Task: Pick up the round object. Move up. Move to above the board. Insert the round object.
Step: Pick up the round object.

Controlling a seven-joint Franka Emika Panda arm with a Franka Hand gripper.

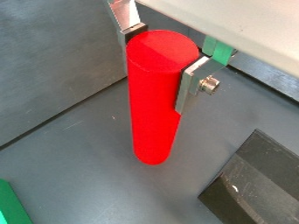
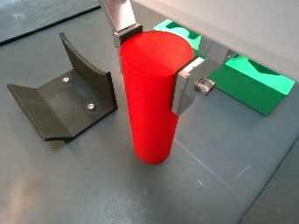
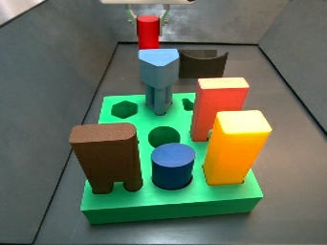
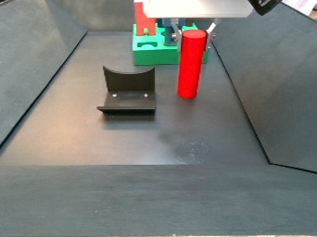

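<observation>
The round object, a tall red cylinder (image 1: pixel 152 96), stands upright on the dark floor, its base seeming to touch it. It shows in both wrist views (image 2: pixel 149 96) and both side views (image 3: pixel 149 31) (image 4: pixel 190 63). My gripper (image 1: pixel 158 66) (image 2: pixel 152 66) is at its top end, with a silver finger (image 1: pixel 193 83) pressed on each side, shut on it. In the side views the gripper (image 4: pixel 190 32) (image 3: pixel 149 11) comes down from above. The green board (image 3: pixel 121 196) (image 4: pixel 154 51) (image 2: pixel 251 79) lies apart from the cylinder.
The fixture (image 4: pixel 126 91) (image 2: pixel 65 87) (image 1: pixel 257 184) (image 3: pixel 202 63) stands on the floor beside the cylinder. The board holds a brown block (image 3: pixel 105 158), a short dark blue cylinder (image 3: pixel 173 165), an orange block (image 3: pixel 239 145), a red-orange block (image 3: pixel 220 105) and a grey-blue block (image 3: pixel 157 77). Sloping dark walls (image 4: pixel 50 65) surround the floor.
</observation>
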